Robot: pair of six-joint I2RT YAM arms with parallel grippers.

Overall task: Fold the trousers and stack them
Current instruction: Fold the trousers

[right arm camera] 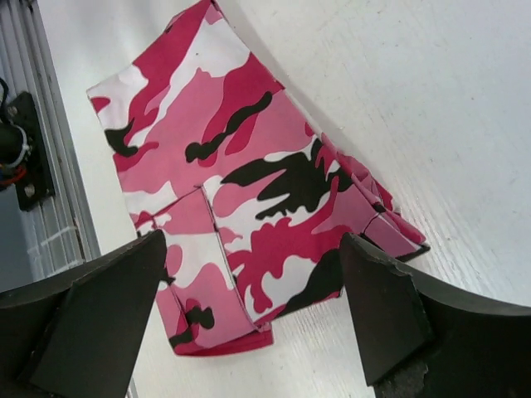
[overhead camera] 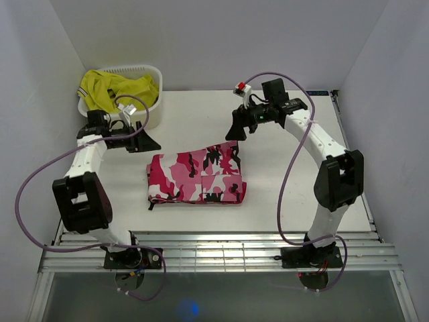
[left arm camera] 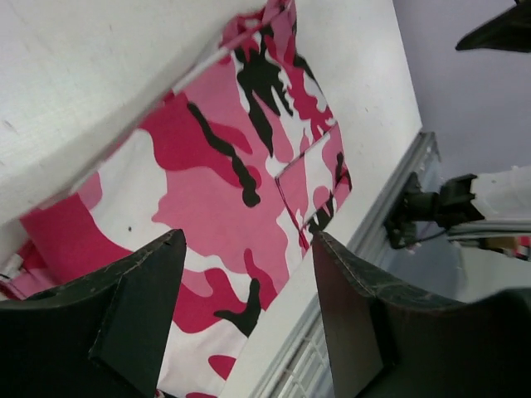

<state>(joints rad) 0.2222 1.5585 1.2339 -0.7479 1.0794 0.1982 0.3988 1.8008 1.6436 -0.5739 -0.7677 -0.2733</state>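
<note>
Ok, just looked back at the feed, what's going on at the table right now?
Neither arm is holding anything. The trousers lie folded into a compact rectangle in the middle of the table. The left gripper hovers open near their far left corner, and the right gripper hovers open near their far right corner. Both wrist views look down on the fabric with nothing between the jaws. A yellow garment sits in the white basket at the far left.
</note>
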